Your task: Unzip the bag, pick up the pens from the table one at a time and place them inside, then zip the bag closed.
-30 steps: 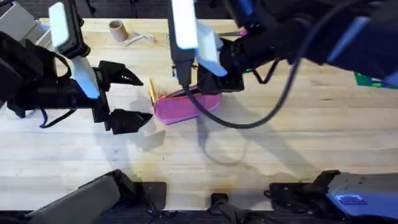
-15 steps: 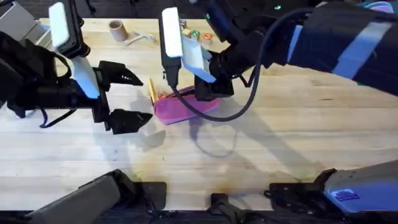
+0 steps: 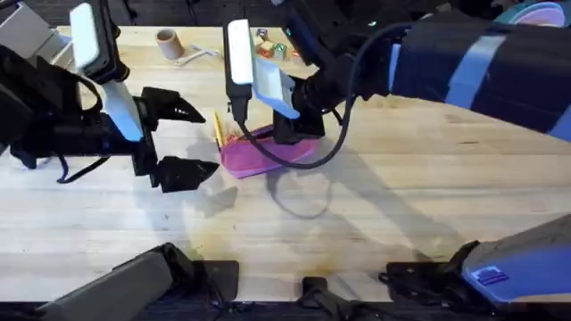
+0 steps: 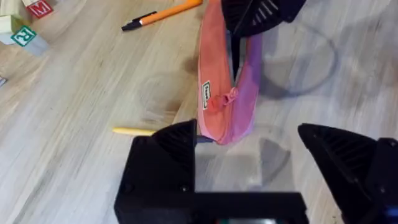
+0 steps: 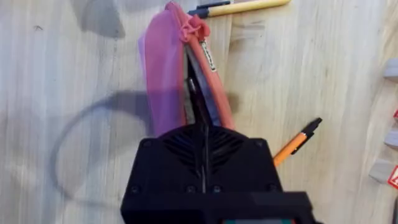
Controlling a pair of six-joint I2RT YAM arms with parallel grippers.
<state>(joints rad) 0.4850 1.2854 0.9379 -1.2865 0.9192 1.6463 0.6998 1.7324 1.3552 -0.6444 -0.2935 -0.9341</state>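
Note:
The pink bag (image 3: 254, 153) lies mid-table with its top slit gaping and purple lining showing (image 5: 163, 74). My right gripper (image 3: 287, 134) reaches across from the right. It is shut, and its black fingers (image 5: 202, 134) hold a thin dark pen, pointing into the bag's opening. The pink zipper pull (image 4: 219, 102) sits at the bag's other end, toward my left gripper (image 4: 255, 149). That gripper (image 3: 183, 141) stands open just left of the bag, holding nothing. A yellowish pen (image 3: 217, 130) lies by the bag's left end (image 4: 134, 131). An orange pen with a black tip (image 5: 297, 142) lies behind the bag (image 4: 163, 12).
Small letter blocks (image 3: 272, 49) and a short cardboard tube (image 3: 167, 42) sit at the table's far edge. Two more blocks (image 4: 25, 34) lie beyond the orange pen. A black cable (image 3: 303, 165) hangs from the right arm over the bag. Bare wood spreads in front.
The right arm has lowered over the bag, staying shut at its opening. The left arm and both pens on the table have not moved.

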